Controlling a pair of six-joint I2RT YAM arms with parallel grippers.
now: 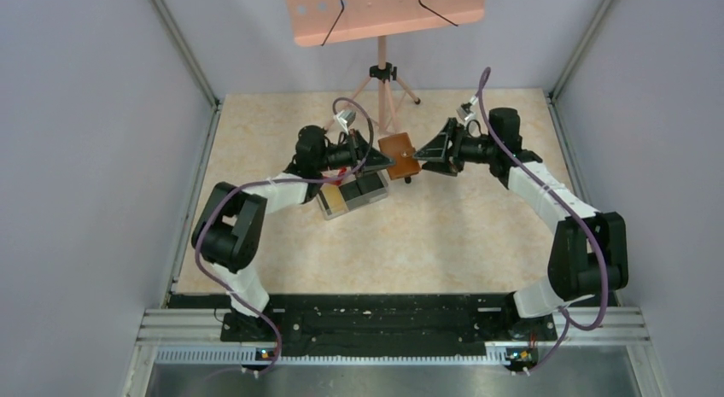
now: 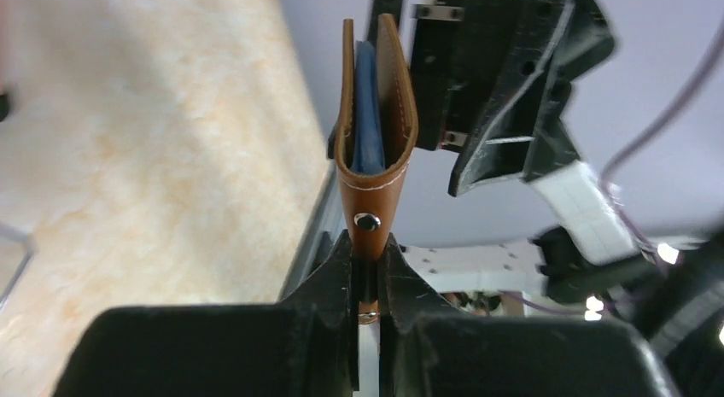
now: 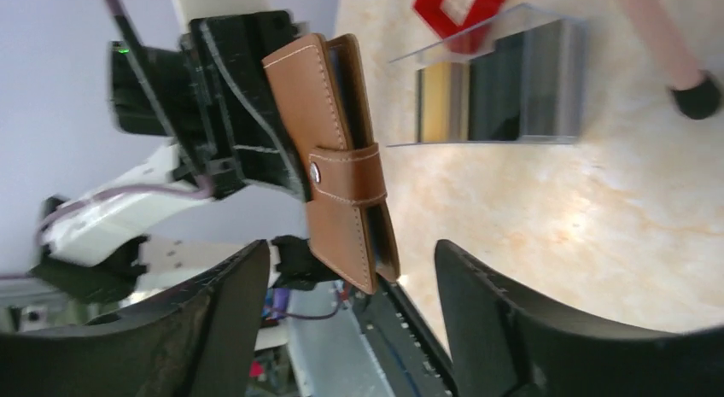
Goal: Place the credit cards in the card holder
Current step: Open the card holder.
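left wrist shows left gripper (image 2: 367,273) clenched on the card holder (image 2: 376,149) by its strap (image 2: 369,222), aloft toward twelve o'clock; right gripper (image 3: 354,269) gapes empty. keep that pinch firm, open edge toward twelve o'clock.

A card (image 2: 369,107) sits in the card holder (image 1: 399,156), which is behind and right of the box (image 3: 555,81).

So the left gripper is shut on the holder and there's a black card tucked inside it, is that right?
Not quite. The card inside the holder is blue, not black. The left wrist view shows it between the two leather faces. The rest holds: the left gripper is shut on the holder.
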